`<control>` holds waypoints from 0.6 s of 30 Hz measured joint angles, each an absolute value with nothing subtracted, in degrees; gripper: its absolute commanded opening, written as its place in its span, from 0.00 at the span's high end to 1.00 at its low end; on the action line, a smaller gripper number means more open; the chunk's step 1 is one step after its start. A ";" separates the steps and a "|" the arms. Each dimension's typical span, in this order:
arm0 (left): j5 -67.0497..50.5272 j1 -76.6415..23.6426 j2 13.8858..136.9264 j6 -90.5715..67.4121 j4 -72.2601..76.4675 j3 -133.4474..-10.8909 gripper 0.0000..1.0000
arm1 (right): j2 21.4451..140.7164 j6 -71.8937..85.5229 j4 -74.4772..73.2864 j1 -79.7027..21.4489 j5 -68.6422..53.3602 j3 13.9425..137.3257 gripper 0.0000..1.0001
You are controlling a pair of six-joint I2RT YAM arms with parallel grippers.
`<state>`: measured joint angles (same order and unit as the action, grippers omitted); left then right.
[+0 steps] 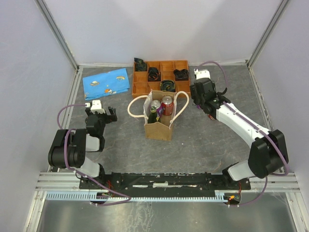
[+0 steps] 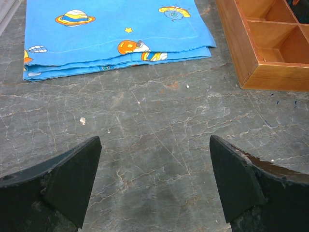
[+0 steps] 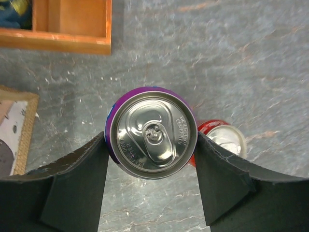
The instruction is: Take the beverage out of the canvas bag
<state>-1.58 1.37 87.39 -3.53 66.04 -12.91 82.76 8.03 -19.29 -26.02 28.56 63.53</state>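
While left gripper (image 2: 154,154) gapes, right gripper (image 3: 151,145) clasps a purple can (image 3: 153,129)

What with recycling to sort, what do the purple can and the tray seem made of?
The purple can: metal, likely aluminium; shiny silver lid with pull tab, glossy purple side. The tray: looks like wood, orange-brown and matte, with faint grain and thick square-cut walls; possibly a composite.
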 measured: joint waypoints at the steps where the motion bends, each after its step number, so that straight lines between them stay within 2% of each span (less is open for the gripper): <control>1: -1.58 1.37 87.39 -3.53 66.04 -12.91 0.01 | 83.18 8.56 -18.92 -25.76 28.03 62.63 1.00; 9: -1.58 1.37 87.39 -3.53 66.04 -12.91 0.01 | 84.93 11.62 -16.19 -24.84 23.14 55.68 1.00; 18: -1.58 1.37 87.39 -3.53 66.04 -12.91 0.01 | 85.73 12.84 -11.40 -24.84 21.19 53.28 0.98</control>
